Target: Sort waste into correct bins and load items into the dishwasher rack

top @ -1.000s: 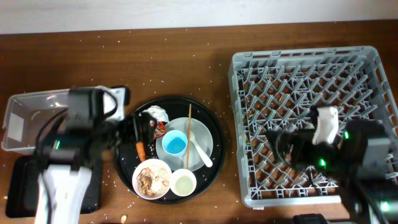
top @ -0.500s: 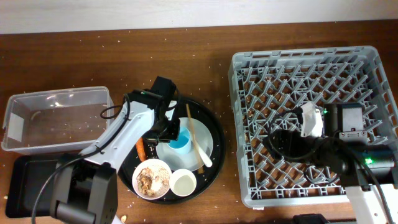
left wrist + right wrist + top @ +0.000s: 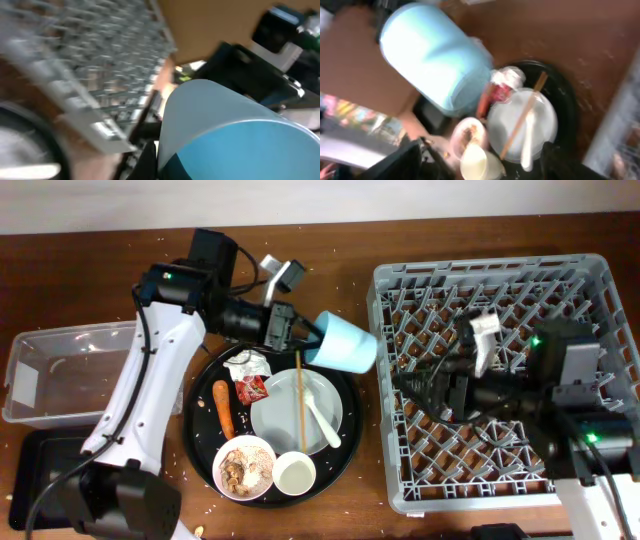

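The left gripper [image 3: 306, 340] is clamped on one end of the small blue cup [image 3: 342, 344], which it holds in the air on its side, over the gap between the round black tray [image 3: 352, 392] and the left wall of the dishwasher rack [image 3: 590, 288]. The left wrist view is blurred but shows the cup close up, pale outside and bluer within. The right gripper [image 3: 408, 385] reaches leftwards over the rack's pegs, near the cup and apart from it; its fingers are apart. On the round black tray sits the pale round plate [image 3: 275, 418], with the wooden chopstick [image 3: 300, 402] lying across it and the white spoon [image 3: 322, 416] beside that on the plate. At the front of the tray are the white bowl [image 3: 244, 467], holding brownish food scraps, and just to its right the small white cup [image 3: 295, 473]. The orange carrot [image 3: 223, 408] lies on the tray's left side, with the red wrapper [image 3: 250, 388] and the crumpled white napkin [image 3: 246, 362] near the back. The clear tub [image 3: 50, 370] and the shallow black tray [image 3: 30, 480] stand at the left of the brown worktop [image 3: 100, 270].
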You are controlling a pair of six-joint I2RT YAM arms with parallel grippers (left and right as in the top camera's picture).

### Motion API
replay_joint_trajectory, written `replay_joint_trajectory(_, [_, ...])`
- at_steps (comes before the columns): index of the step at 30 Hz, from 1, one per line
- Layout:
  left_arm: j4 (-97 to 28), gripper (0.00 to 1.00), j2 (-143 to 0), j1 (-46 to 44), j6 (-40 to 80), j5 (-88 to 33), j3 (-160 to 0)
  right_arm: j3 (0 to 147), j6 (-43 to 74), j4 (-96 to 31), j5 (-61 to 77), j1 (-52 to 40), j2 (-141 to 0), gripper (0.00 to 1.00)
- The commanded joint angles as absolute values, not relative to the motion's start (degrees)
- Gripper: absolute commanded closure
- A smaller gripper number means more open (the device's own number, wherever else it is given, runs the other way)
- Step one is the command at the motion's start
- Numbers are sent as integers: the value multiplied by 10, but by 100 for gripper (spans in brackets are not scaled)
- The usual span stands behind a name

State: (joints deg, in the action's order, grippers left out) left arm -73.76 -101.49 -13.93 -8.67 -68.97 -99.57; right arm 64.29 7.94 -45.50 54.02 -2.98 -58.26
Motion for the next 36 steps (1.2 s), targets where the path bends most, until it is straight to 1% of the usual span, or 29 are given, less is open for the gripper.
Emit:
replay_joint_trajectory(1, [-738,100,-1010,-176,-119,-797,-1003,648,93,-386,650,-64,-610,23])
replay_joint_trajectory(3, [-738,100,-1010,-184,-119,-798,-1003,648,93,-349,677,-96,-627,22])
replay_joint_trajectory(4, [-738,100,-1010,-185,-119,-798,-1003,648,93,-343,675,-106,-631,24])
replay_joint_trajectory(6, [-738,100,-1010,-185,-119,-797,-1003,648,93,-331,670,-117,-635,41])
replay_joint_trajectory(7, [-738,100,-1010,-185,-119,-797,-1003,648,93,-324,668,-114,-632,45])
replay_joint_trajectory(9, [-738,100,-1010,-185,-119,-797,-1003,649,93,-318,668,-97,-620,47])
replay_joint_trajectory(10, [-738,99,-1010,-185,-119,-797,-1003,649,94,-319,668,-74,-605,48])
replay_joint_trajectory(11, [-738,93,-1010,-185,-119,-797,-1003,649,95,-319,669,-57,-594,49])
replay_joint_trajectory(12, [-738,55,-1010,-185,-119,-795,-1003,649,95,-324,668,-39,-581,50])
replay_joint_trajectory(13, [-738,2,-1010,-184,-118,-795,-1003,649,95,-333,668,-21,-571,50])
replay_joint_trajectory(14, [-737,1,-1010,-180,-118,-795,-1003,649,95,-352,668,3,-561,50])
replay_joint_trajectory(16, [-738,1,-1010,-168,-105,-795,-1003,649,95,-413,643,56,-548,52])
replay_joint_trajectory(18, [-738,1,-1009,-136,-103,-759,-1003,649,95,-535,543,137,-533,54])
replay_joint_trajectory(20, [-738,1,-1002,-118,-62,-629,-1003,650,95,-618,452,194,-528,55])
replay_joint_trajectory(22, [-742,1,-981,-109,-23,-514,-1004,656,95,-710,298,256,-529,55])
replay_joint_trajectory(23, [-742,1,-971,-106,-8,-479,-1004,656,101,-729,241,274,-529,55])
replay_joint_trajectory(24, [-742,1,-952,-102,15,-415,-1004,656,117,-752,147,302,-535,55])
replay_joint_trajectory(25, [-743,1,-935,-99,32,-362,-1004,656,119,-766,82,321,-546,54])
replay_joint_trajectory(27, [-743,1,-907,-98,39,-313,-1004,656,130,-793,-7,345,-576,54])
replay_joint_trajectory(31, [-745,1,-870,-98,39,-281,-1004,656,142,-807,-20,356,-667,54])
replay_joint_trajectory(32, [-753,1,-867,-98,39,-280,-1004,656,142,-808,-13,356,-702,50])
replay_joint_trajectory(33, [-758,1,-868,-98,39,-279,-1004,656,140,-805,1,356,-727,41])
replay_joint_trajectory(34, [-760,1,-868,-98,39,-270,-1004,656,135,-797,19,356,-749,29])
replay_joint_trajectory(35, [-760,1,-868,-98,39,-265,-1004,656,114,-784,56,356,-765,22])
replay_joint_trajectory(36, [-760,1,-868,-98,39,-262,-1004,657,92,-770,101,357,-777,11])
